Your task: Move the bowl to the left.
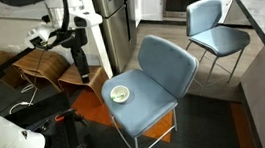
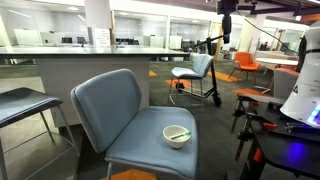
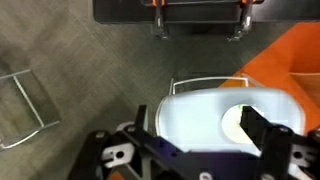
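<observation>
The task is at the approach step, and nothing has been grasped. In the wrist view the gripper (image 3: 197, 132) hangs high above the chair (image 1: 163, 76). Its jaws are spread wide and hold nothing. The worktop (image 1: 155, 110) is the chair's padded blue-grey seat. The bowl (image 1: 121, 93) rests upright on it, close to the seat's edge at about 9 o'clock in that exterior view. In the wrist view the bowl shows at roughly 3 o'clock from the frame's middle and is partly hidden behind one dark finger, so the jaws are not centred on it.

The next move probably calls for a sideways shift toward 3 o'clock to bring the bowl between the jaws. After that would come a straight descent and a closing pinch across the thin rim. A shallow bowl offers little to hold, so the rim pinch needs care, and the seat is slightly dished and small. A move to the left leaves little room before an edge, so a short lift and a gentle set-down look safer than a slide.

The room is an open office with a kitchen area. A second chair (image 1: 215, 29) stands at 2 o'clock, and a steel fridge (image 1: 116, 20) at 12 o'clock. A scooter (image 2: 195, 78) is parked further back on the grey carpet.
</observation>
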Action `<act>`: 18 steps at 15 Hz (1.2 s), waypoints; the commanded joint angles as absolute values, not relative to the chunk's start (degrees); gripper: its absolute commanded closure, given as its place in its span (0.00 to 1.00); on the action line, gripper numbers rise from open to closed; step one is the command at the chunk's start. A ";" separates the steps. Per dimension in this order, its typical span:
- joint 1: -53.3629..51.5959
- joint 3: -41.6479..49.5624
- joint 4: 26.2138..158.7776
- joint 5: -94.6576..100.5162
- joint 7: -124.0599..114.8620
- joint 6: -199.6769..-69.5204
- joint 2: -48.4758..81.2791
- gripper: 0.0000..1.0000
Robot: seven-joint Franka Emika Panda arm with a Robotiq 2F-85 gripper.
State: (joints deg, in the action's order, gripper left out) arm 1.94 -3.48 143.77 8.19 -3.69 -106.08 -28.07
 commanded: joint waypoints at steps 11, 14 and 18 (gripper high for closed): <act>-1.01 -2.79 142.31 1.77 -4.13 -123.17 -9.54 0.00; -1.27 -2.63 141.74 -3.77 -4.60 -135.25 0.24 0.00; -0.75 -4.02 139.94 -11.08 1.94 -147.97 13.61 0.00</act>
